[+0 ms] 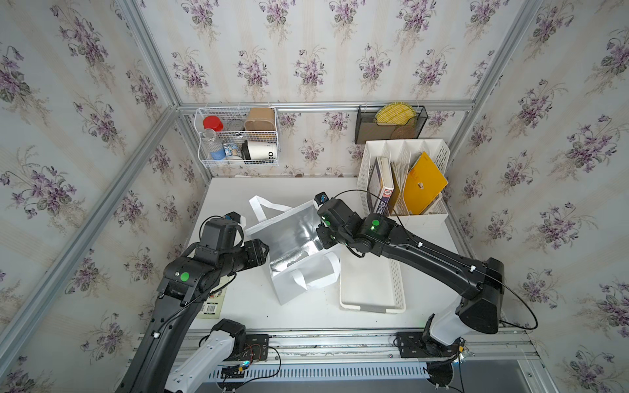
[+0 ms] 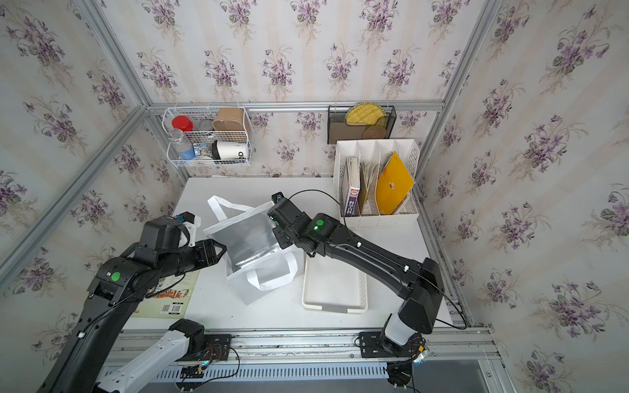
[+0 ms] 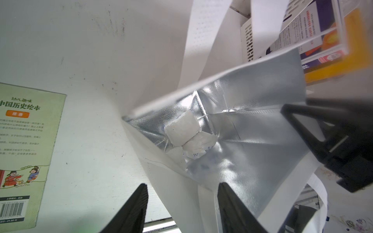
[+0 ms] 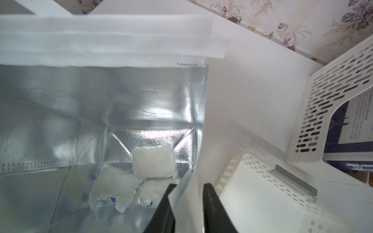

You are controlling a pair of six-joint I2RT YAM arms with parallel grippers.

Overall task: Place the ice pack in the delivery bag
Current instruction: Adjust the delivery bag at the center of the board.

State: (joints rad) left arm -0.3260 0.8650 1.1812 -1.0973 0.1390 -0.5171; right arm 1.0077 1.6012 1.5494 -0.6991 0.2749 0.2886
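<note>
1. three soft whitish plastic ice packs (image 4: 152, 161) are lying in a bottom corner of the tall white foil-lined delivery bag (image 4: 101, 96), long axes unclear.
2. left gripper (image 3: 181, 193) is standing spread astride the bag's wall.
3. right gripper (image 4: 188, 187) is straddling another wall; pinching or not, cannot tell; its finger is hiding one pack's edge.

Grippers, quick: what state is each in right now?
Left gripper: open, astride the wall of the delivery bag.
Right gripper: jaws narrow around the delivery bag's rim; gripped or not cannot be told.

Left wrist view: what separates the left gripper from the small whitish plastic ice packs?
Left wrist view shows only the tall white foil-lined delivery bag's wall and silver lining.
</note>
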